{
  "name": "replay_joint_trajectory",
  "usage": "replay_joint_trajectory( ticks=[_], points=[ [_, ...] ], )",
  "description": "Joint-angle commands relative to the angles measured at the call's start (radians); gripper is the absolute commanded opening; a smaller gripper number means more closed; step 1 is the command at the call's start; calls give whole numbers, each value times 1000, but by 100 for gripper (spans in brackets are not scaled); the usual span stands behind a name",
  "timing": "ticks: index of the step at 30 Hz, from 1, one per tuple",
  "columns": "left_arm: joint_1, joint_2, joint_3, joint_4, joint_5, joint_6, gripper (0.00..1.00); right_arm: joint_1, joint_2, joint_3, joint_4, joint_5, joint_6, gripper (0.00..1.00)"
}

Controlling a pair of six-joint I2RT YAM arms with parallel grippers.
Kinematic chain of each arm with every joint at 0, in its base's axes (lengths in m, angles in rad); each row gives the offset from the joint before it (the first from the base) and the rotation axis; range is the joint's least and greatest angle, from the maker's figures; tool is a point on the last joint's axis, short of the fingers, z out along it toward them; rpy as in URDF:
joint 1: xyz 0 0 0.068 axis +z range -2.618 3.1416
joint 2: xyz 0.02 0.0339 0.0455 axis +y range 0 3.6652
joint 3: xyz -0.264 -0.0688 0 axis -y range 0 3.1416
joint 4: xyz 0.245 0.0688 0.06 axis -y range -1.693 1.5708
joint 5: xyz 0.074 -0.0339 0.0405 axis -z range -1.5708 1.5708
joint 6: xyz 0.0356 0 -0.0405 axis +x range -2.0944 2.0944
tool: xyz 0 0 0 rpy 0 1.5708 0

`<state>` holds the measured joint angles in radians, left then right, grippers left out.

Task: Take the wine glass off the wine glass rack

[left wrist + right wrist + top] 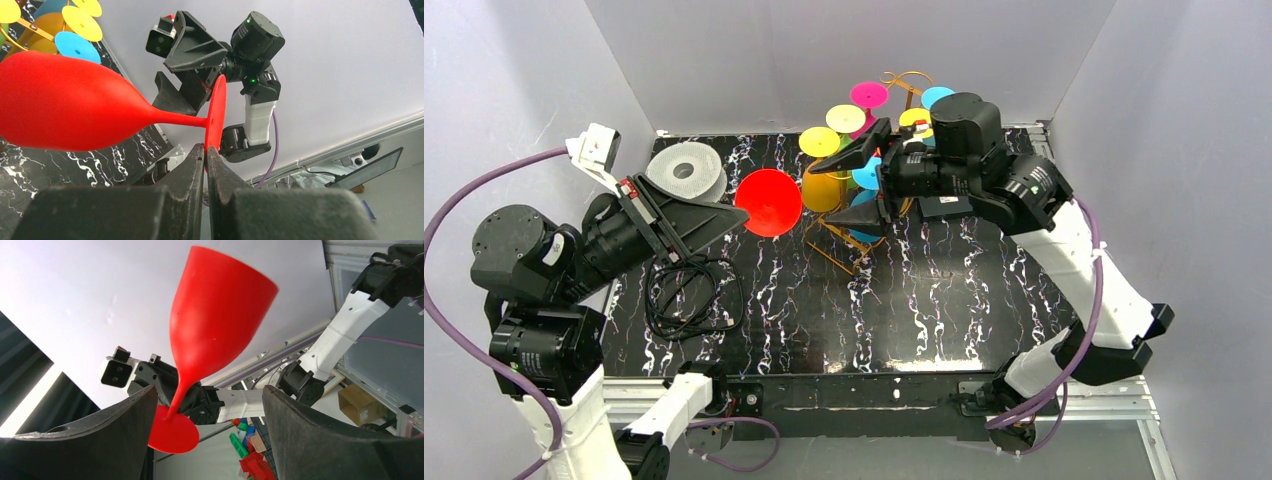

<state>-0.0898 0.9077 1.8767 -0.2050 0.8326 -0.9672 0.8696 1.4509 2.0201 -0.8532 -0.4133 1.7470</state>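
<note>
The left end effector (206,156) is pinched fully shut on the rim of the red wine glass's (65,110) round foot. It holds the glass off the wine glass rack (842,252), upside down in the air above the marbled black bench (944,300), just left of the rack. The rack stands at the back middle of the bench with other coloured glasses (846,118) hanging on it. The right end effector (209,392) is spread wide with nothing gripped. Seen from above, its fingers overlap the hanging glasses, but they are in the air above the rack, clear of the glasses.
</note>
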Motion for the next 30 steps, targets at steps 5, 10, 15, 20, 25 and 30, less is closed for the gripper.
replay_joint_trajectory(
  ticks=[5,10,15,20,25,30],
  points=[
    [1,-21,-43,130,74,1,0,87,70,109,86,40,56,79],
    [2,-27,-79,171,77,-12,0,116,93,116,102,29,60,72],
    [1,-20,-91,194,86,-17,0,147,109,125,121,42,62,65],
    [2,-21,-105,199,95,-27,0,163,140,163,124,48,63,65],
    [1,-28,-117,199,95,-30,0,168,156,174,138,47,65,57],
    [2,-33,-127,227,97,-30,0,182,170,179,153,41,66,49]
  ],
)
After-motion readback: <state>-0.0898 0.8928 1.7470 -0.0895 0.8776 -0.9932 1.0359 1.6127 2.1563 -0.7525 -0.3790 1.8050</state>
